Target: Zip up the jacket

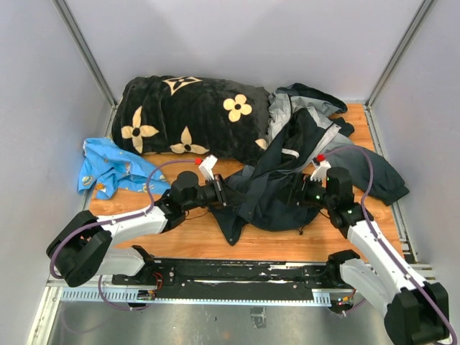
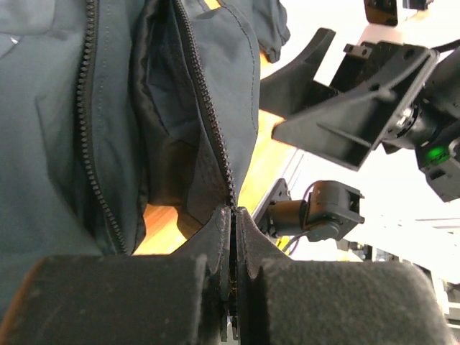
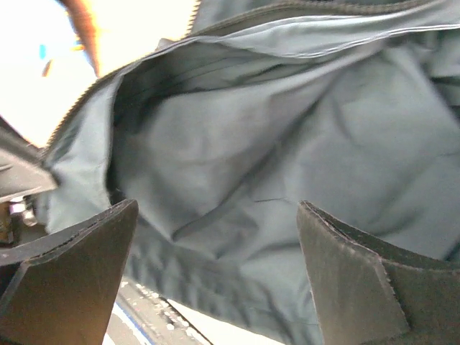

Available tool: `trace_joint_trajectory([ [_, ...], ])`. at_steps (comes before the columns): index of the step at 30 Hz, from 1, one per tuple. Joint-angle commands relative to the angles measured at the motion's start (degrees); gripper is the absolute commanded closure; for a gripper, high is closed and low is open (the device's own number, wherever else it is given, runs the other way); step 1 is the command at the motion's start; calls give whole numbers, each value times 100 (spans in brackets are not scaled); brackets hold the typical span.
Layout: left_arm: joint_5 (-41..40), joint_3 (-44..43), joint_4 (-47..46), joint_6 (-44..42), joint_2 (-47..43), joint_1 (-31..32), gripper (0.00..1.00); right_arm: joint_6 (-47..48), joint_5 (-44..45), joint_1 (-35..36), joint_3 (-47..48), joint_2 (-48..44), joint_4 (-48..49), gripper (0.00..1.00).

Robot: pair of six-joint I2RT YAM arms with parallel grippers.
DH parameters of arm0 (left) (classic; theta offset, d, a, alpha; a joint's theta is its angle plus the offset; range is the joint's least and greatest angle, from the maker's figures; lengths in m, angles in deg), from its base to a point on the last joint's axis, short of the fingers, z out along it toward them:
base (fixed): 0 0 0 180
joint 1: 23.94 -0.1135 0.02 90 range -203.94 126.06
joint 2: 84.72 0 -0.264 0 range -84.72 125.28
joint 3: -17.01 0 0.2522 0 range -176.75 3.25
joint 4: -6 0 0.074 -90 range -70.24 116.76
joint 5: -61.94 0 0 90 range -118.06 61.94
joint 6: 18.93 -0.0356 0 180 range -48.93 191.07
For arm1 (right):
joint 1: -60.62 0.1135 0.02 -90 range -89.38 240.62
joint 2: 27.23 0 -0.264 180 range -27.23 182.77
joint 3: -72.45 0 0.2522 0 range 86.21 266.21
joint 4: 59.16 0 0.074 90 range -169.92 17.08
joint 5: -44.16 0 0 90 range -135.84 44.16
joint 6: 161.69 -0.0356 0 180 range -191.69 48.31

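Note:
The jacket, dark navy with grey parts, lies crumpled on the wooden table at centre right. My left gripper is at its lower left edge. In the left wrist view it is shut on the jacket's zipper edge, with one row of zipper teeth running up from the fingertips. A second row of teeth hangs apart at the left. My right gripper is open over the jacket's middle. In the right wrist view it is wide open, and jacket fabric fills the space beyond the fingers.
A black plush blanket with cream flowers lies at the back left. A small blue patterned cloth lies at the left edge. Grey walls enclose the table on three sides. The right gripper's open fingers show close by in the left wrist view.

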Motion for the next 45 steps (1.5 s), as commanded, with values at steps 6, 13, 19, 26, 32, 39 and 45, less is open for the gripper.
trace_joint_trajectory([
  [6,66,149,-807,432,-155,139,100,-1452,-324,1294,-822,-797,2046,6],
  [13,-5,327,-1261,759,-187,214,100,-2043,210,2183,-1347,-645,3411,6],
  [19,-95,507,-1771,1026,-149,279,100,-2173,570,2648,-1489,-366,3956,8],
  [26,-108,573,-2074,1199,-44,324,100,-2326,587,2846,-1582,116,4629,15],
  [32,-174,623,-2275,1323,111,383,100,-2331,597,2908,-1689,247,5063,22],
  [39,-340,716,-2488,1450,195,447,100,-2272,566,2914,-1730,167,5184,35],
  [45,-483,748,-2546,1501,178,495,100,-2241,546,2913,-1799,148,5353,51],
])
